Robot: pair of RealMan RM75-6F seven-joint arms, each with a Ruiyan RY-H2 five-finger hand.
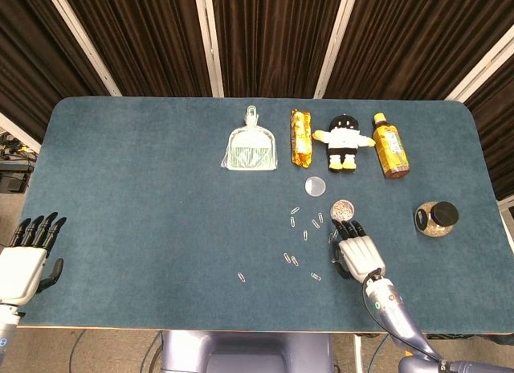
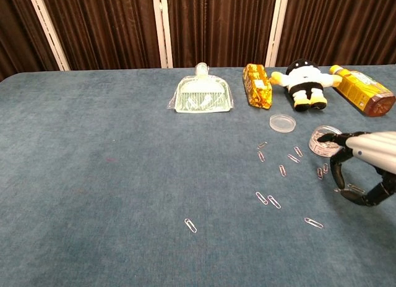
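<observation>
My right hand [image 1: 357,252] is low over the front right of the blue table [image 1: 144,188], fingers curled downward. In the chest view the right hand's [image 2: 362,163] fingertips [image 2: 331,140] reach the rim of a small clear tub of paper clips [image 2: 320,141]. I cannot see whether a clip is pinched. From the head view the tub [image 1: 343,208] sits just beyond the fingers. Loose paper clips [image 1: 299,222] lie scattered to its left, and more loose clips [image 2: 267,200] show in the chest view. The tub's clear lid [image 1: 316,186] lies farther back. My left hand [image 1: 28,256] hangs off the table's front left corner, fingers spread, holding nothing.
Along the back stand a pale green dustpan [image 1: 251,148], a yellow snack pack [image 1: 300,137], a black-and-white plush toy [image 1: 344,142] and an amber bottle [image 1: 389,145] lying flat. A jar with a black lid [image 1: 435,218] lies near the right edge.
</observation>
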